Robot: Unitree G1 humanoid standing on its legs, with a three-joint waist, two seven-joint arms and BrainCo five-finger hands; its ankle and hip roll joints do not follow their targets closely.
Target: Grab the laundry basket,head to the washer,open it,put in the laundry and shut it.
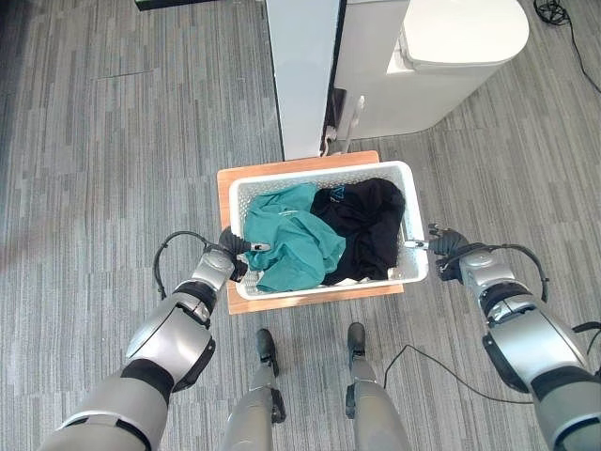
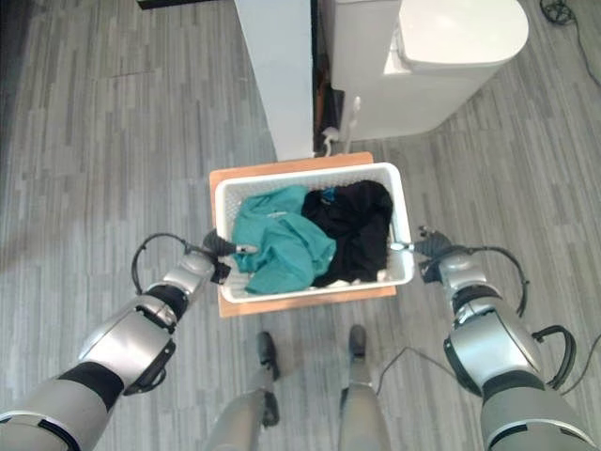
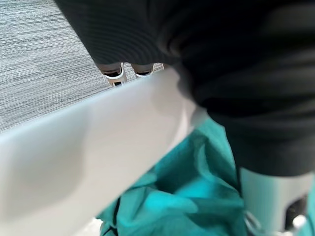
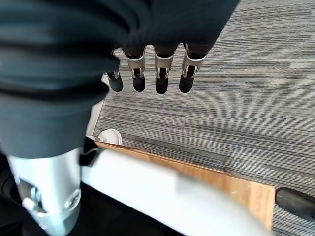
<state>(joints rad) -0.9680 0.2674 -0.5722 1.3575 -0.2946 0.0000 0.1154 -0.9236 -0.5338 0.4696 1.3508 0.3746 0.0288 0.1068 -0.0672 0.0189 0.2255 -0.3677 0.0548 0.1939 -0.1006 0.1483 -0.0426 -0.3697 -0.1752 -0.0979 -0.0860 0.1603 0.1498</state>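
A white laundry basket (image 1: 319, 172) stands on a low wooden stand (image 1: 223, 197) in front of me. Inside it lie a teal garment (image 1: 291, 235) on the left and a black garment (image 1: 366, 225) on the right. My left hand (image 1: 233, 256) is at the basket's left rim (image 3: 98, 142), with its thumb (image 3: 270, 191) reaching inside over the teal garment (image 3: 197, 196). My right hand (image 1: 449, 252) is at the right rim (image 4: 172, 191). Its fingers (image 4: 162, 73) hang straight outside the wall, clear of it, and its thumb (image 4: 49, 187) lies over the rim.
Just behind the basket rise a white upright panel (image 1: 300, 75) and a white appliance with a rounded lid (image 1: 451, 66). Grey striped carpet (image 1: 94, 141) spreads out on both sides. A corner of the wooden stand (image 4: 236, 189) shows beside the right hand.
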